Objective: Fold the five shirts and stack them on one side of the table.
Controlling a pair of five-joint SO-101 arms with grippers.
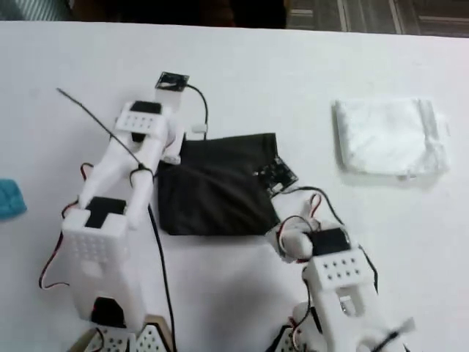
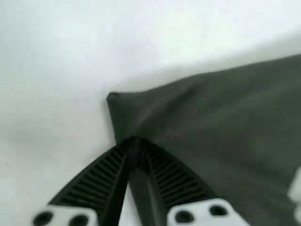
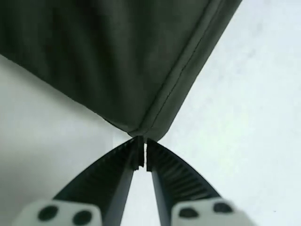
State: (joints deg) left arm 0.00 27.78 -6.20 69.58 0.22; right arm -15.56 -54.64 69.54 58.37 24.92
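Well apart from black shirt (image 1: 216, 187) lies white shirt (image 1: 388, 137).

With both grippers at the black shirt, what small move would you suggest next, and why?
Probably raise both grippers slightly. The left gripper pinches one corner of the black shirt, the right gripper the opposite corner, and the cloth lies flat on the table; lifting would free it to carry toward the white folded shirt.

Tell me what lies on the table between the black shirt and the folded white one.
Nothing visible stands in the way: just a strip of table separates the black shirt from the folded white shirt.
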